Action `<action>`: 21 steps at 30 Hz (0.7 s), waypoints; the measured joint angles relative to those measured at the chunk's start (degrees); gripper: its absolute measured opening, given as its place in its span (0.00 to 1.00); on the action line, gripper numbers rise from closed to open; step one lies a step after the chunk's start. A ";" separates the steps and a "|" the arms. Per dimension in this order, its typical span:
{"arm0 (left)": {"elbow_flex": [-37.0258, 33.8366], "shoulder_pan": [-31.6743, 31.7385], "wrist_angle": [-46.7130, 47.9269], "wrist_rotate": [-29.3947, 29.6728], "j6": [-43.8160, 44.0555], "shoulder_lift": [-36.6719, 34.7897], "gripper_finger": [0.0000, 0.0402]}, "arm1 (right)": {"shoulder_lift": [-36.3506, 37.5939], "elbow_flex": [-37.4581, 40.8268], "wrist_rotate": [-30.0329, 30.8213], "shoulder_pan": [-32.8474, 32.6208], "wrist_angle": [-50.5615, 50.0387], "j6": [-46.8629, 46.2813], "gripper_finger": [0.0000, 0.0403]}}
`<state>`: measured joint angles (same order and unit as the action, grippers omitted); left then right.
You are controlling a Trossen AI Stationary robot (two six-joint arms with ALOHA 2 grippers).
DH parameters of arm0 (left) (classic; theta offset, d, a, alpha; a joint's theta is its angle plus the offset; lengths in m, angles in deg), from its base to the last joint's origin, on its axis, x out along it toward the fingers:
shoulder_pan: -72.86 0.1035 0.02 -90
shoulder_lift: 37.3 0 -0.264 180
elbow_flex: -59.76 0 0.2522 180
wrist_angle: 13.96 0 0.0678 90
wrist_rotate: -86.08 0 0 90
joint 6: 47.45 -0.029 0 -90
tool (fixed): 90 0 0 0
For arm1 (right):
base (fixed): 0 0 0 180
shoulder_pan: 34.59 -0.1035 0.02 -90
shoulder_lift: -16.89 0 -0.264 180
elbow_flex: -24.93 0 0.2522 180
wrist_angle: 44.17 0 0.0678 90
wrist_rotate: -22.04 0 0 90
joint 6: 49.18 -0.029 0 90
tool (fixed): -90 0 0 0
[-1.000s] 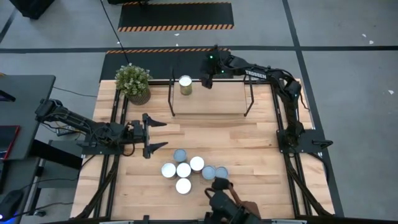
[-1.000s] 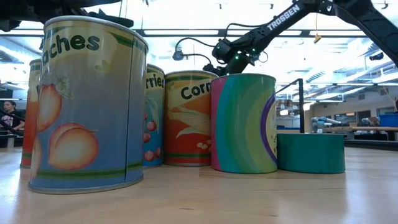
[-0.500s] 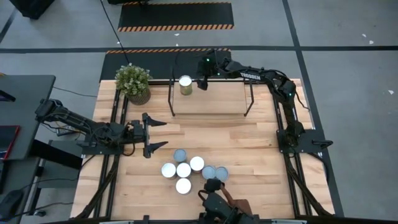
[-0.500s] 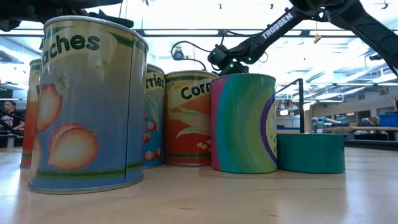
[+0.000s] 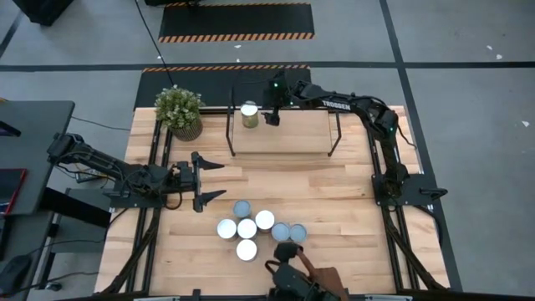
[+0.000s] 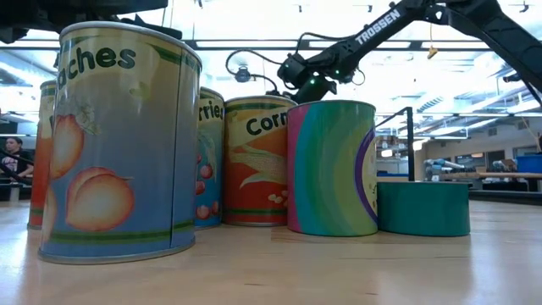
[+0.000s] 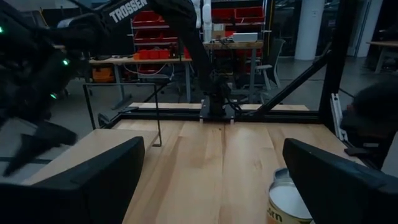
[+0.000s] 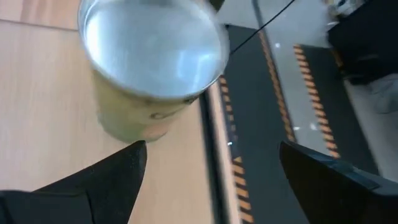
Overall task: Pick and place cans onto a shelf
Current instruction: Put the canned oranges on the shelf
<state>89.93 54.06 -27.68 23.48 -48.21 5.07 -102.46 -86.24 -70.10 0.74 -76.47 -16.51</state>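
One can, yellow-green with a silvery top, stands on its base at the left end of the shelf. My right gripper is open just to the can's right, above the shelf. In the right wrist view the can stands ahead of my open gripper, not between the fingers. Several cans with white or pale tops stand clustered near the table's front edge. My left gripper waits open at the table's left, and two can tops show in its wrist view.
A potted plant stands at the far left corner beside the shelf. The shelf's black end frames rise at both ends. A dark camera mount sits at the front edge. The low view shows the clustered cans close up.
My right gripper has moved toward the table's left above the shelf, closer to the can standing there. The can has stayed in place.
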 joint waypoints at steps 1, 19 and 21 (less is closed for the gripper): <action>0.00 0.00 0.06 0.00 0.07 0.00 0.97 | 0.00 -0.55 0.95 0.38 1.13 -0.50 0.93; 0.00 0.37 0.36 0.02 0.11 0.00 0.97 | -2.56 -0.85 -8.49 1.46 8.37 -3.69 0.93; 0.00 0.37 0.39 0.02 0.14 0.00 0.97 | -2.54 -0.85 -6.39 1.25 7.45 -2.85 0.93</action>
<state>89.93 54.43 -27.30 23.50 -48.07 5.07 -105.00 -87.09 -76.49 1.99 -69.02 -19.36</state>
